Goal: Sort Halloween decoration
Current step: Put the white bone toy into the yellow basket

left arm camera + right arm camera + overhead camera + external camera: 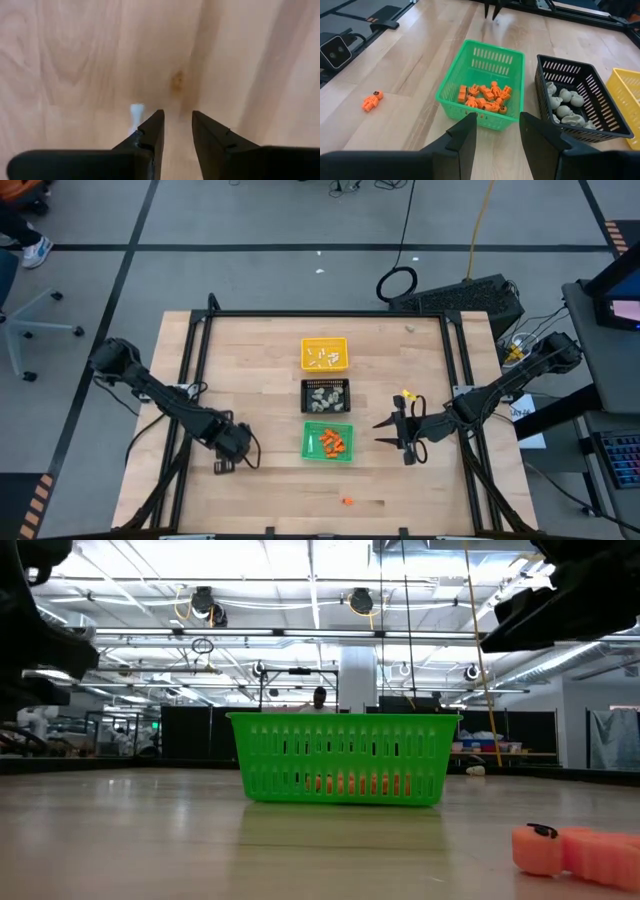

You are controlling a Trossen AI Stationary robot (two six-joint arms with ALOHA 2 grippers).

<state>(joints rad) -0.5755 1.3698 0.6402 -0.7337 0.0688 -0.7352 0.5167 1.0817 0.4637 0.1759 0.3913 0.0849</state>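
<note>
Three small trays stand in a row at mid-table. The yellow tray [325, 353] holds thin white sticks, the black tray [325, 395] beige-grey lumps [565, 105], and the green tray [328, 441] orange figures [485, 95]. My left gripper [222, 465] points down at the bare table left of the green tray, its fingers slightly open [177, 127] with nothing between them. A white stick [136, 116] lies flat on the wood just outside one finger. My right gripper [497, 125] hangs open right of the green tray, above the table. One orange figure [347, 502] lies near the front edge. My left gripper comes from above, pointing down. The white stick's end [134, 129] runs behind the outer side of one finger [150, 132]. That finger hides the spot, so I cannot tell whether it touches the stick. The stick lies on the table.
A black frame [325, 315] runs along the table's far edge and both sides. Bare wood lies left of the trays and along the front. In the low view the loose orange figure [575, 850] lies close at the right, with the green tray [340, 755] behind it.
</note>
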